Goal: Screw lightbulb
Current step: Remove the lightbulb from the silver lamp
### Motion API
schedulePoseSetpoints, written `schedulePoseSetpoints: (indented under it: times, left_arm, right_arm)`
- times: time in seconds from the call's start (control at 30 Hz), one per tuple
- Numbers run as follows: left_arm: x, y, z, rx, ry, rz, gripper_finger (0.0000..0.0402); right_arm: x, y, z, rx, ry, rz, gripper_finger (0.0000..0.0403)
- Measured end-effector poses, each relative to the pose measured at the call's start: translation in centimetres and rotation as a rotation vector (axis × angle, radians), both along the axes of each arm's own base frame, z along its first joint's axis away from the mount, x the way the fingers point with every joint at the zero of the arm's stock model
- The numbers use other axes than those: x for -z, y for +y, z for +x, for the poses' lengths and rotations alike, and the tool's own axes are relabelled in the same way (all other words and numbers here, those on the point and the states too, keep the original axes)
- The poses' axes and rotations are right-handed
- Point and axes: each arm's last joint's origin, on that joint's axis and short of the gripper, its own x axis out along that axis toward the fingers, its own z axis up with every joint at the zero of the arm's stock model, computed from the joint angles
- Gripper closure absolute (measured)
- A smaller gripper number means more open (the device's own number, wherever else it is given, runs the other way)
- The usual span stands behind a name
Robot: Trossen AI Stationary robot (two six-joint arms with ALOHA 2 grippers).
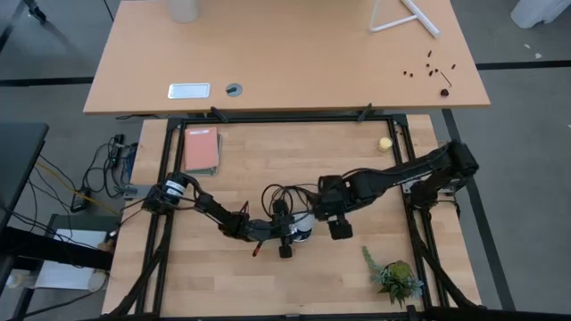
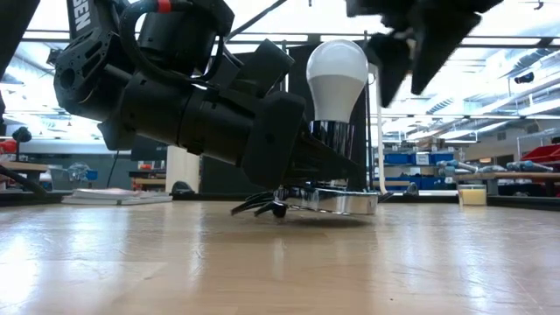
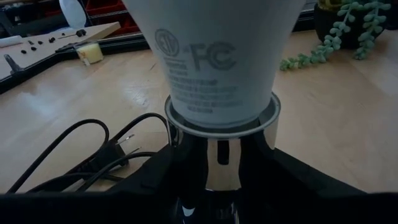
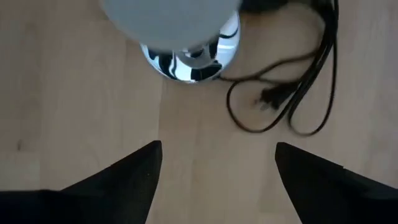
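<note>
Lightbulb: you will find the lightbulb (image 2: 337,79) standing upright in the chrome socket (image 2: 331,140) near the middle of the wooden table (image 1: 294,285); its white neck (image 3: 214,68) sits inside the socket's rim.
Socket base: the socket rises from a round mirror-finish base (image 4: 193,56) that lies flat on the table.
Cord: a black cord (image 4: 298,81) with a two-pin plug (image 4: 267,102) lies in loops on the table beside the base.
Left gripper: your left gripper (image 1: 287,234) is low at the table, and its two fingers (image 3: 155,180) close around the chrome socket below the bulb. The jaws are part-way closed, holding the socket.
Right gripper: your right gripper (image 4: 214,180) hangs above the bulb, apart from it, looking down past it to the table. The jaws stand wide and hold nothing.
Right arm: it reaches in from the table's right edge toward the centre.
Other items on table: a reddish notebook (image 1: 202,150) lies at the far left, a small yellow candle (image 1: 385,143) at the far right, and a small green plant (image 1: 394,276) at the near right corner.
</note>
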Motion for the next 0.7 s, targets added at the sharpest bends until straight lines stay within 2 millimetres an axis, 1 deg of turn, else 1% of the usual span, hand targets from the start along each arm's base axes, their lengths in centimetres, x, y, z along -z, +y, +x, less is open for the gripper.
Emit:
schedulePoseSetpoints:
  times: [0.1, 0.17, 0.3, 0.4, 0.47, 0.5, 0.6, 0.7]
  left_arm:
    - [0.0, 0.0, 0.0, -0.001, -0.004, -0.003, 0.0218]
    - [-0.1, 0.0, 0.0, -0.003, -0.008, -0.012, 0.0218]
    - [-0.1, 0.0, 0.0, -0.017, -0.013, -0.030, 0.0218]
    - [0.0, 0.1, -0.1, -0.045, -0.019, -0.051, 0.0218]
    - [0.0, 0.3, -0.1, -0.087, -0.024, -0.061, 0.0218]
    - [0.0, 0.3, -0.2, -0.112, -0.029, -0.068, 0.0218]
    - [0.0, 0.5, -0.2, -0.180, -0.041, -0.085, 0.0218]
    - [0.1, 0.6, -0.3, -0.243, -0.054, -0.107, 0.0218]
  right_arm:
    - [1.6, 0.6, -1.5, 0.078, -0.041, 0.011, 0.0088]
    - [3.2, 1.0, -2.6, 0.110, -0.114, 0.025, 0.0093]
    - [5.8, 1.7, -4.0, 0.138, -0.381, 0.121, 0.0100]
    - [7.1, 1.9, -4.6, 0.168, -0.610, 0.143, 0.0105]
    - [7.6, 1.8, -4.7, 0.191, -0.731, 0.157, 0.0108]
    - [7.9, 1.7, -4.8, 0.200, -0.759, 0.159, 0.0108]
    - [8.9, 1.4, -4.6, 0.238, -0.795, 0.139, 0.0110]
    - [9.7, 1.2, -3.8, 0.268, -0.815, 0.114, 0.0110]
